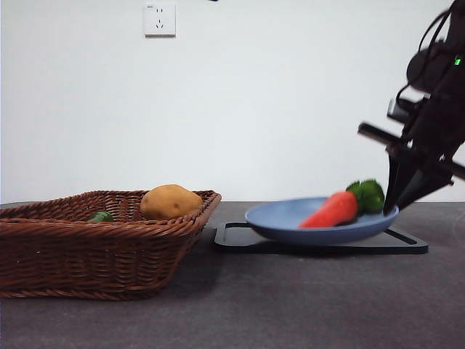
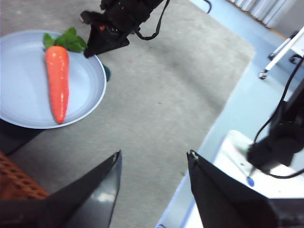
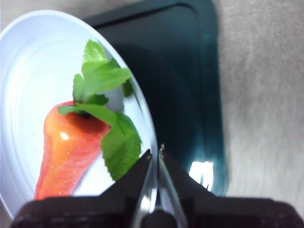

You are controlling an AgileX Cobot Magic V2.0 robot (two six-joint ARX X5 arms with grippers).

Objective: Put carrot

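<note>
One carrot (image 1: 336, 209), one blue plate (image 1: 276, 222), one dark tray (image 1: 407, 246) under it, one wicker basket (image 1: 87, 254), one potato (image 1: 170, 201) and one small green thing (image 1: 101, 217) (can't tell what). Two grippers (image 2: 153, 164) (image 3: 155, 153), one wall socket (image 1: 160, 19).

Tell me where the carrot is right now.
The carrot lies on the blue plate, right of the basket, with the right gripper at the plate's rim beside its leaves.

Carrot (image 1: 333, 211) on plate (image 1: 290, 222) – plate on tray (image 1: 407, 243), basket (image 1: 73, 247) left.
</note>
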